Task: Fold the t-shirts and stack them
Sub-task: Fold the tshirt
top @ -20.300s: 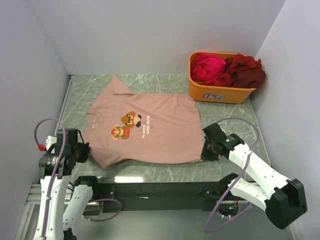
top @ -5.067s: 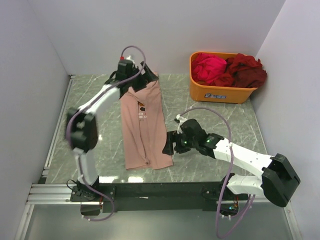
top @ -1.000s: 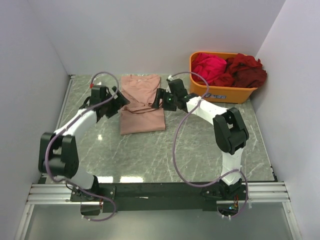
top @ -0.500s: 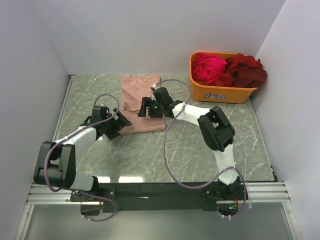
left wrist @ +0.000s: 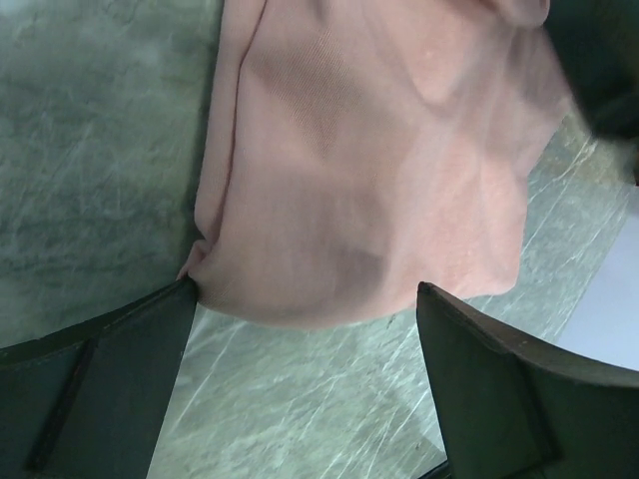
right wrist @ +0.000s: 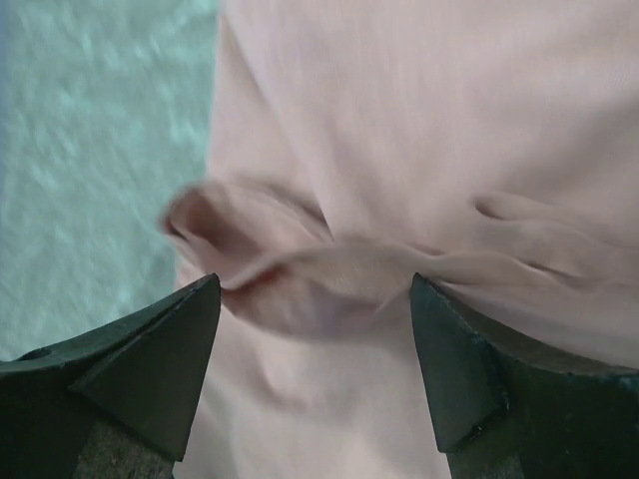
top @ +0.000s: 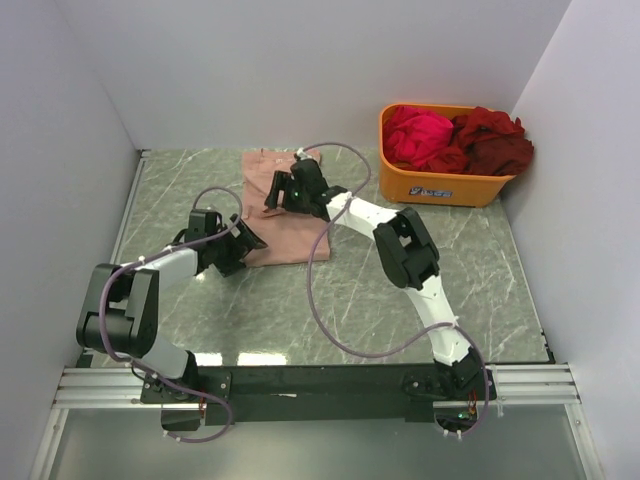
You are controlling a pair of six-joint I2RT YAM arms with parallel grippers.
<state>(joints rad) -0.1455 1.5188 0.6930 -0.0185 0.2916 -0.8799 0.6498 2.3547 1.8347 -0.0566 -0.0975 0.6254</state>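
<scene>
Your orange tub [top: 440,187] sits in the upper right of the overhead view, at the far right corner of the table [top: 450,290]; it holds a magenta t-shirt [top: 415,135] on its left side and a dark red t-shirt [top: 493,140] on its right, both bunched and rising above the rim. The salmon-pink t-shirt [top: 295,235] lies on the table at upper centre, well apart from the tub and to its left; it is folded into a compact, roughly rectangular bundle, and only plain cloth shows on top. In your left wrist view the pink t-shirt [left wrist: 369,180] fills the upper frame, its lower edge a soft rounded fold with shallow wrinkles; the left gripper [left wrist: 308,299] has its jaws spread wide, holding nothing, one finger [left wrist: 130,369] just touching the bundle's corner. Overhead, the left gripper [top: 243,240] sits at the bundle's lower left edge and the right gripper [top: 272,193] over its upper part. In the right wrist view a rumpled ridge of cloth [right wrist: 329,269], somewhat blurred, crosses between the fingers; the right gripper [right wrist: 315,289] is wide open too, gripping nothing.
</scene>
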